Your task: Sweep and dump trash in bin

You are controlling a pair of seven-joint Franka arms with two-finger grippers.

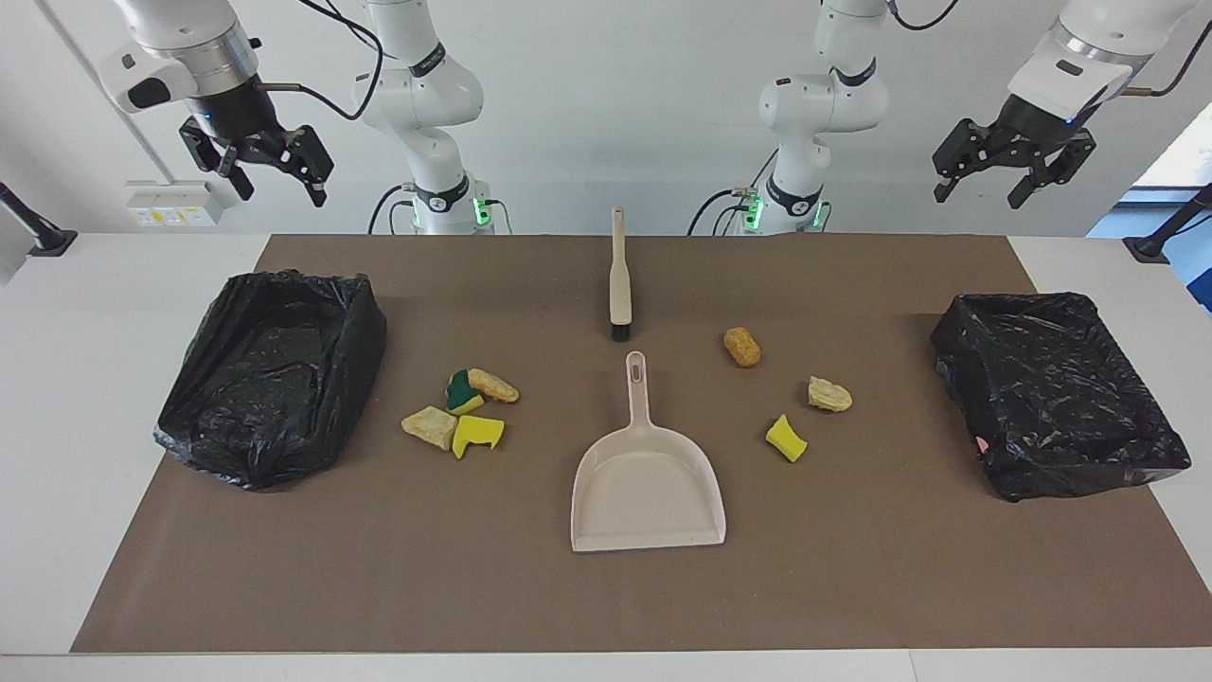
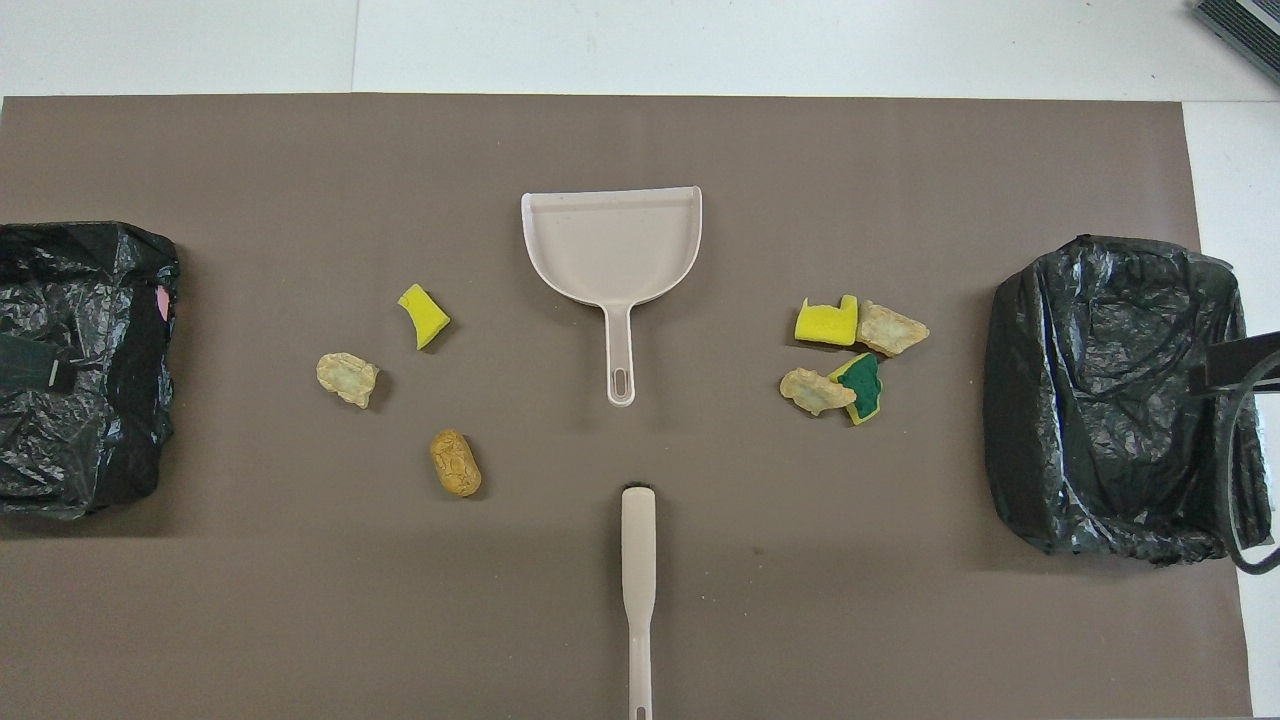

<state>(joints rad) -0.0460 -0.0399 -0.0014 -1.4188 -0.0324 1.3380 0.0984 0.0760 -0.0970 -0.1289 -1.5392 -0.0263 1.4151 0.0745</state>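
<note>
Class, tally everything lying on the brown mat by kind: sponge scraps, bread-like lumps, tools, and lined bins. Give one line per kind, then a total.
Sponge scraps: 3
Bread-like lumps: 4
Tools: 2, the brush and the dustpan
Lined bins: 2
Total: 11

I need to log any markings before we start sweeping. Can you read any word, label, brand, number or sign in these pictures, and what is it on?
No readable text anywhere.
Dustpan: plain beige, no marking.
Brush: plain handle, no marking.
Two bins lined with black bags: no print visible.
Small round marks on the arm bases: too small to read.
Pale wall box near the right arm's end: nothing legible.
</note>
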